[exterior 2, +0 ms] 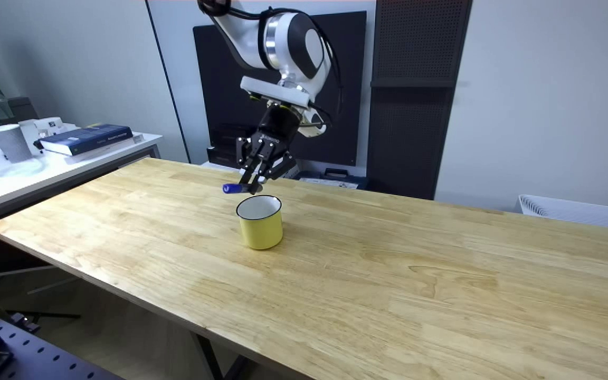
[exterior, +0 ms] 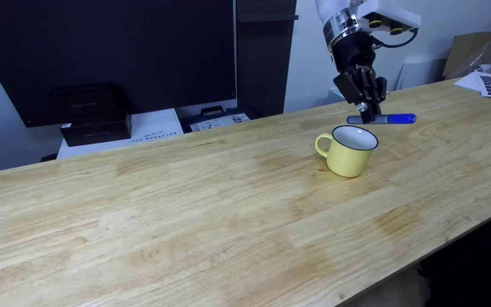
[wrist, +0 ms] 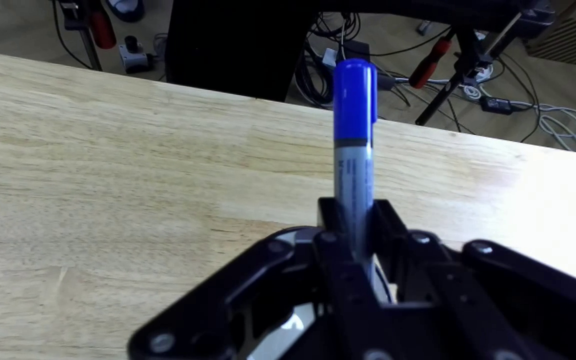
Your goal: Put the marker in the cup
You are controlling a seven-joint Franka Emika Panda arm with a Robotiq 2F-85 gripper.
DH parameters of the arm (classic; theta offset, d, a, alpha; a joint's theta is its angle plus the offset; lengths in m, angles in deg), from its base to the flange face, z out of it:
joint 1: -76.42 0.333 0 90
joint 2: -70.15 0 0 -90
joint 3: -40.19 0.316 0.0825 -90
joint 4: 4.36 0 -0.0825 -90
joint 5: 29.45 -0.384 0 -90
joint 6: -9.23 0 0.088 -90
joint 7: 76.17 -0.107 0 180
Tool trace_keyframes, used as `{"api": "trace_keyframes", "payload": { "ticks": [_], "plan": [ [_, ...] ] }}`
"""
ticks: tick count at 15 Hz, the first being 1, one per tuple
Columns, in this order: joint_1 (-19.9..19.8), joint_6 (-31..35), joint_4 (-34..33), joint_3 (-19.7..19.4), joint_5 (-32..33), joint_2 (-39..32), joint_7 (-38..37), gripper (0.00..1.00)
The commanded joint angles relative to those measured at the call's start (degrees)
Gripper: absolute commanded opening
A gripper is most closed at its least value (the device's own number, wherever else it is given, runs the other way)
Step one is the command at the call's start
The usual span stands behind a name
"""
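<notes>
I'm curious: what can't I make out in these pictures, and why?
Handle: hidden behind the cup in an exterior view.
Cup's inside bottom: hidden by its near side in both exterior views.
Most of the cup: covered by the jaws in the wrist view.
Print on the marker: too small and blurred in the wrist view.
Arm: cut off by the top edge in both exterior views.

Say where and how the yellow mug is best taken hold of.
Probably by the handle, coming from its own side, left in an exterior view: it juts out as an open loop from the upright mug. The gripper would first need to release the marker.
</notes>
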Motion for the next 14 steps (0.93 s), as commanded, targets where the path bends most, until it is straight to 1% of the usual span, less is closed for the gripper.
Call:
{"api": "trace_keyframes", "payload": {
  "ticks": [1, 8, 14],
  "plan": [
    [-1.2, -2.1, -3.3, 0.5, -0.9, -2.6, -1.1, 0.05],
    [-2.2, -3.1, -5.2, 0.4, -1.3, -5.3, -1.3, 0.05],
    [-2.6, -4.3, -8.8, 0.5, -1.8, -8.5, -1.5, 0.05]
  ]
}}
